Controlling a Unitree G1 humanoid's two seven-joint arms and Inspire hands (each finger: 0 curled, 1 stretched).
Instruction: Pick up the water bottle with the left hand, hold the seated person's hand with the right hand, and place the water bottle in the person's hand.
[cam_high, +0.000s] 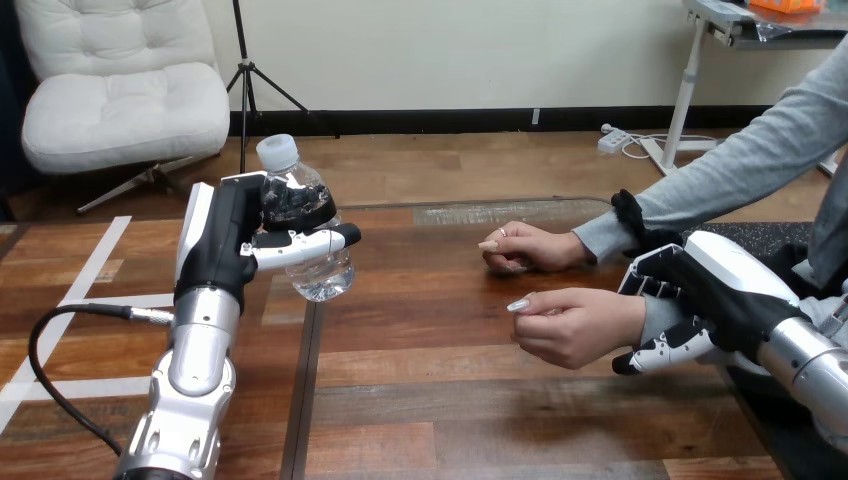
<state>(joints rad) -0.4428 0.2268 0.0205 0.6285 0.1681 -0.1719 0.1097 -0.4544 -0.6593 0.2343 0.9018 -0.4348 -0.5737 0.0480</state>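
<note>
The left hand (225, 250) grips the water bottle (305, 225) above the table (450, 420); the right hand (700, 300) curls round the person's wrist (655, 315) — delivery remains; carry it across into the person's hand (570, 325), loosely closed.

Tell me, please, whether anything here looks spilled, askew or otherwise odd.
Nothing is spilled. The water bottle leans in the left hand, off the table, cap on. The person's nearer hand is loosely curled, not open to receive it.
</note>
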